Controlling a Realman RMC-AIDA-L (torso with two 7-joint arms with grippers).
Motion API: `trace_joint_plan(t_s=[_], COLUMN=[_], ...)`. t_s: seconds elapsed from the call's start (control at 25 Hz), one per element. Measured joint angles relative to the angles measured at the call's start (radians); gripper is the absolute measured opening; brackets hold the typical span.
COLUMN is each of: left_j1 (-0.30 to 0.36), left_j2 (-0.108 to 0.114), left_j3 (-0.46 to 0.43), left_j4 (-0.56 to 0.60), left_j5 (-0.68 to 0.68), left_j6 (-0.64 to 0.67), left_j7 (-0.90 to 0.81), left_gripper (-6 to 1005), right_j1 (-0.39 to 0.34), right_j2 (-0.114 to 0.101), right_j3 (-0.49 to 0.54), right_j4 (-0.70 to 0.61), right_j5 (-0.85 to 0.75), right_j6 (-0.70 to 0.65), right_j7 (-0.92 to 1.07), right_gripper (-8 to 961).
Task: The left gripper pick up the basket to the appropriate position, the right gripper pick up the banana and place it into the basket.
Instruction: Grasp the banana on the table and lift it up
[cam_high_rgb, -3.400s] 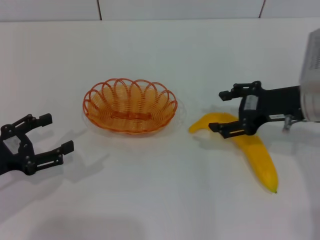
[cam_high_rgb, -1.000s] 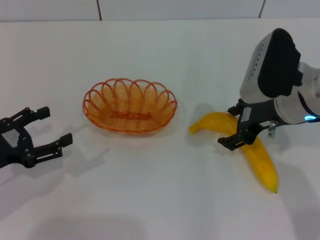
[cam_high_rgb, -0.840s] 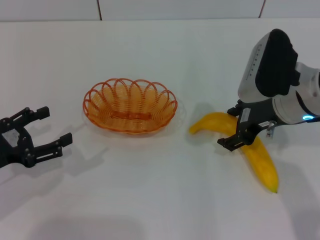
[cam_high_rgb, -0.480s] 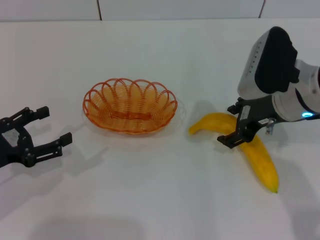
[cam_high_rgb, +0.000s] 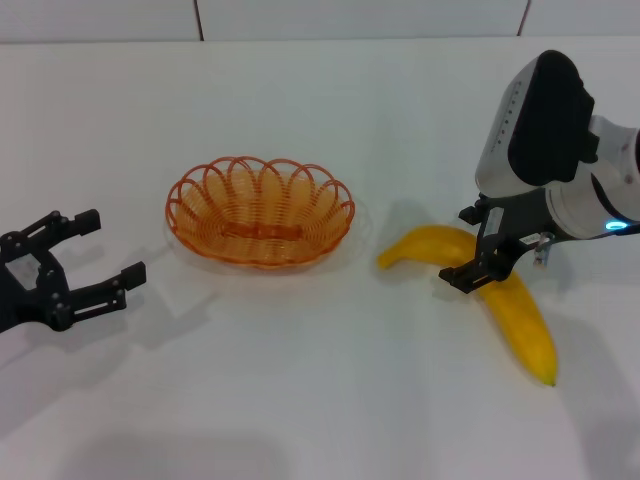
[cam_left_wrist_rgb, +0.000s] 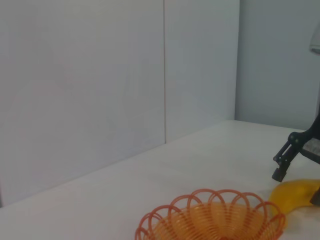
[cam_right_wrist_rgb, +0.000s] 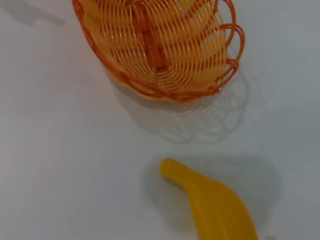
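Right gripper (cam_high_rgb: 478, 250): right of frame in the head view, lowered over the banana (cam_high_rgb: 500, 295) near its middle. One finger shows on each side of the fruit; whether the pads press it cannot be told.
Recent change: over the last seconds the right arm has swung from a level reach to a top-down pose and settled; in the last half second it barely moves. Judgement: the grasp of the banana is being made, lift not yet begun.
Banana: lying on the table (cam_high_rgb: 320, 400), right of centre, stem end toward the basket (cam_high_rgb: 260, 211), dark tip toward the lower right. Position unchanged.
Left gripper (cam_high_rgb: 85, 258): lower left of frame, fingers spread, holding nothing, well apart from the basket. Almost unmoved since earlier.
Basket: centre left of frame, resting on the table, unmoved.
Basket contents: nothing inside; the right wrist view shows bare wire.
Task meaning: neither object has been lifted.
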Motion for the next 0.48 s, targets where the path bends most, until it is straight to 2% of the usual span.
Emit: trace_joint_plan(t_s=[0.48], left_j1=[-0.002], left_j2=[-0.001], left_j3=[0.000], left_j4=[0.000], left_j5=[0.000], left_j6=[-0.003], left_j7=[0.000], left_gripper=[920], right_j1=[0.035], right_j2=[0.000], right_j3=[-0.003], right_j4=[0.050], right_j5=[-0.001], right_j6=[-0.002], right_j7=[0.000], right_gripper=[807])
